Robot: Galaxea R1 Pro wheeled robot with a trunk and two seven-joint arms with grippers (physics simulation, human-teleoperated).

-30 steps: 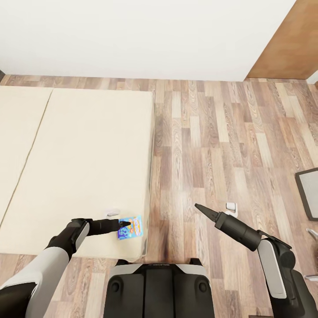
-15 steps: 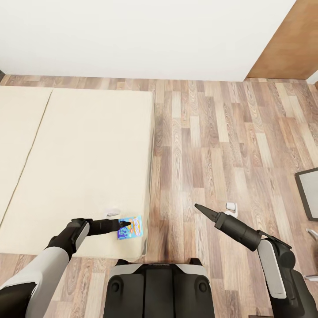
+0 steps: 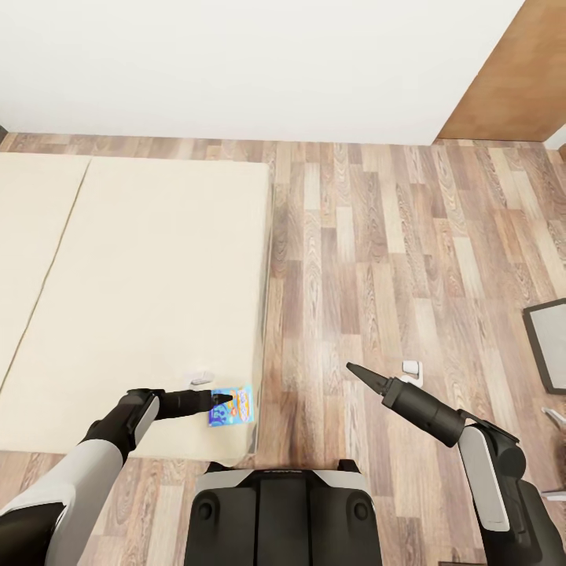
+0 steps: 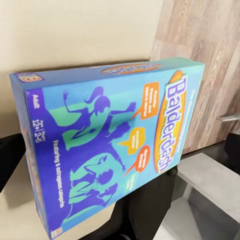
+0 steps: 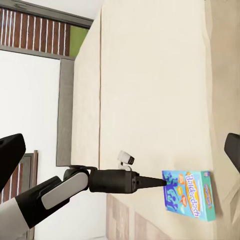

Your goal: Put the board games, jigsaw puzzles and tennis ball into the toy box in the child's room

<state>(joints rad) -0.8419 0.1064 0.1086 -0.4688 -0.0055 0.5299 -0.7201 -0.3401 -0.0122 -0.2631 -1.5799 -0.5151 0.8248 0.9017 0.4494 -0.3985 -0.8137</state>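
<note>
Item: game point(image 3: 232, 406), a blue flat box lettered "Balderdash" point(image 4: 112, 145), lying on the bed point(image 3: 149, 299) close to its near corner, under our left claw point(image 3: 222, 399).

Left claw: we found its tip over the game, at about its middle. In the right wrist view the claw point(image 5: 159, 182) tapered to a single point against the box point(image 5: 190, 195), but its own wrist view showed its fingers wide open, and we could not tell whether it gripped anything.

Right claw point(image 3: 355, 370): it hung over the floor point(image 3: 393, 236), well apart from the game, its fingers wide apart and holding nothing.

Beyond: the small white fitting point(image 3: 202, 377) just past the left claw was its wrist camera. Neither the toy box nor the table came into sight here.

Risks, as we judged them: the game sat near the bed's edge, so a push from a fingertip could slide it off onto the floor. A thin, flat box gives little to pinch from above, and it could tip or slip out of a shallow hold.
</note>
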